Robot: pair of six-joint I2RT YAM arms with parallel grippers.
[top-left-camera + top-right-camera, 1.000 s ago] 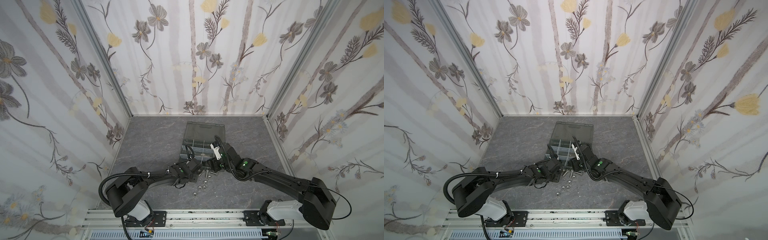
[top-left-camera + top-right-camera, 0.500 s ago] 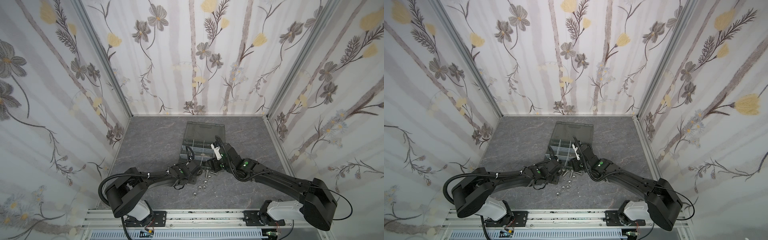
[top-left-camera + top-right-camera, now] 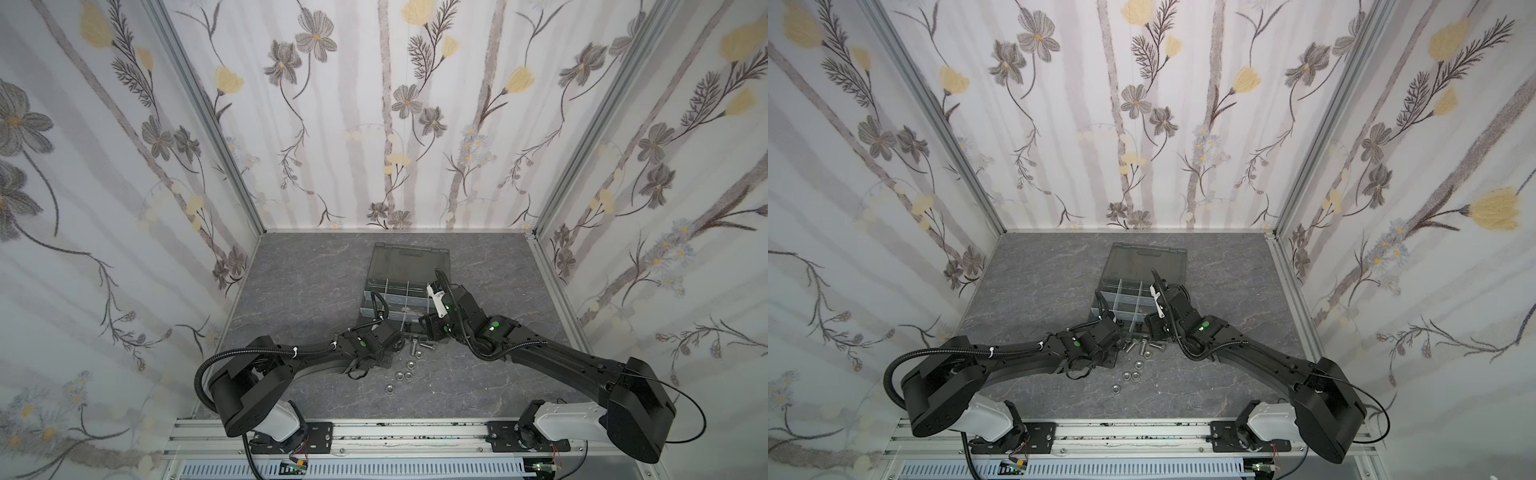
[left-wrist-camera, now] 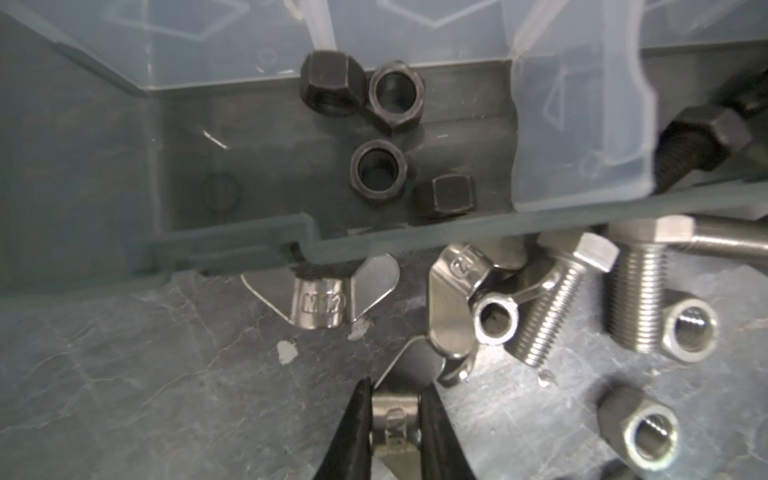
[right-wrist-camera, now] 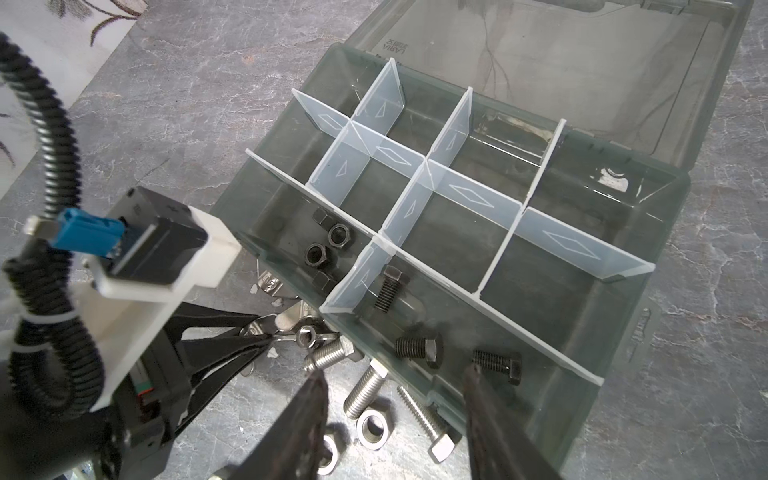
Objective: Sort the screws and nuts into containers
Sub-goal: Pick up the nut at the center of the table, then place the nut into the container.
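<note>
Your left tool (image 4: 397, 384) is clamped on a silver wing nut (image 4: 395, 419); the compartment (image 4: 249, 166) holding black nuts (image 4: 376, 170) lies just beyond it, on the far side.

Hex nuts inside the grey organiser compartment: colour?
Black: the hex nuts show clearest in the left wrist view.

The organiser case (image 5: 540, 399) is smoky, glossy see-through plastic with paler frosted plastic dividers (image 5: 469, 191), and the black nuts (image 4: 378, 170) and black screws (image 5: 417, 347) inside it are dull, matt metal. At 6 o'clock of the case everything is bright polished silver metal: ridged threaded silver screws (image 4: 552, 303), smooth hex nuts (image 4: 688, 328) and stamped wing nuts (image 4: 322, 303). The tabletop (image 4: 145, 374) beneath is matt grey, veined like stone.
</note>
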